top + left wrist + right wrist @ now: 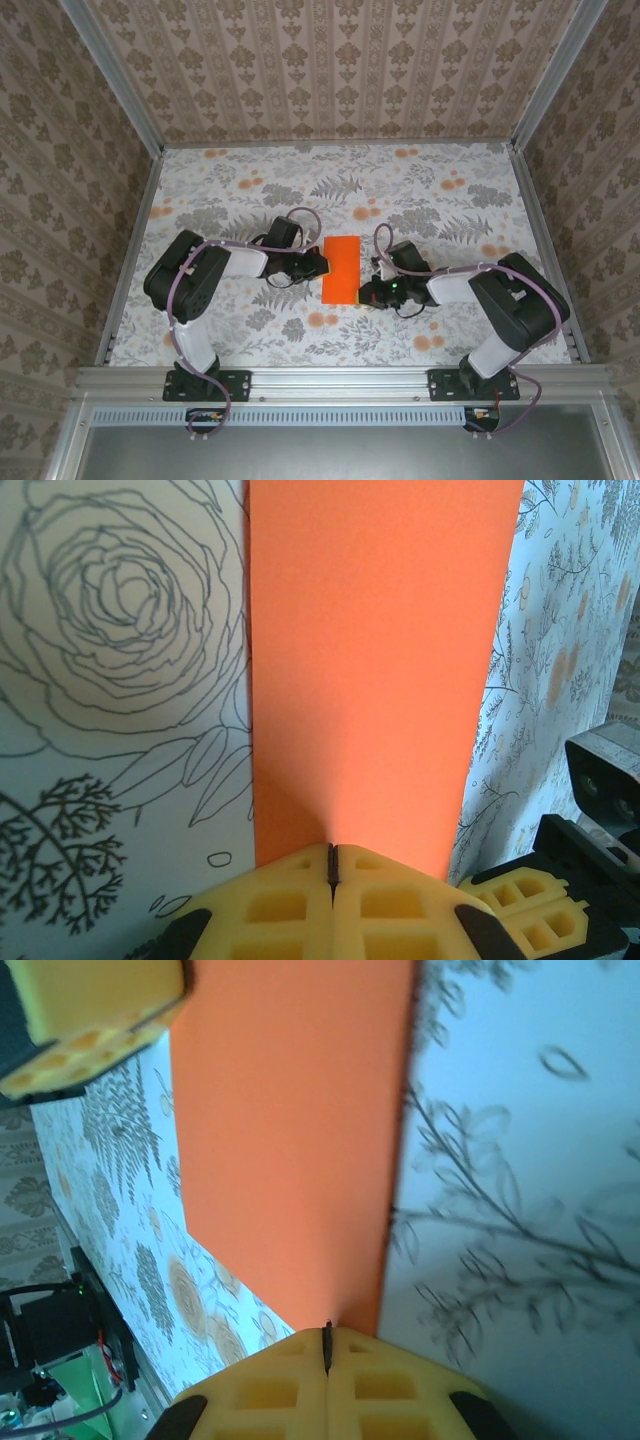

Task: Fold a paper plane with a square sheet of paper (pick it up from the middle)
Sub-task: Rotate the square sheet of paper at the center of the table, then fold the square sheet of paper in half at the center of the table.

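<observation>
The square sheet of paper [341,268] lies folded into a narrow bright orange rectangle at the middle of the printed table. My left gripper [321,264] meets its left long edge, and my right gripper [364,293] meets its lower right edge. In the left wrist view the yellow jaws are pressed together [333,852] at the near edge of the sheet [380,660], which rises slightly into the tips. The right wrist view is alike: shut jaws [326,1328] on the sheet's edge [290,1130]. The left gripper's yellow fingers [90,1020] show at that view's top left.
The floral table surface [430,200] stretches open behind and beside the sheet. Patterned walls with metal posts [540,85] close in the left, back and right. A metal rail [340,378] carrying both arm bases runs along the near edge.
</observation>
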Robot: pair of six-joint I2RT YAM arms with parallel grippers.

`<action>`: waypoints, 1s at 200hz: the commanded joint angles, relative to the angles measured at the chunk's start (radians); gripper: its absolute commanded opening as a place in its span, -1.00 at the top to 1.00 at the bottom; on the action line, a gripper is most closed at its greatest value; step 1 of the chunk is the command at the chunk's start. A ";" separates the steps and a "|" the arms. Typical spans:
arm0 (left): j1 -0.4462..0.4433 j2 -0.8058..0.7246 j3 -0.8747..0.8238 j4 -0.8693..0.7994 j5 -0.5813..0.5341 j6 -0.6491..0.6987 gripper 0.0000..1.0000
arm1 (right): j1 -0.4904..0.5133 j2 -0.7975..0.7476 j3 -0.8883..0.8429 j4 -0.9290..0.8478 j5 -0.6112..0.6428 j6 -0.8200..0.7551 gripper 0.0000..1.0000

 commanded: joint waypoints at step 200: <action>-0.126 -0.269 0.047 -0.271 -0.253 0.062 0.58 | 0.005 0.309 0.532 -0.258 0.261 0.024 1.00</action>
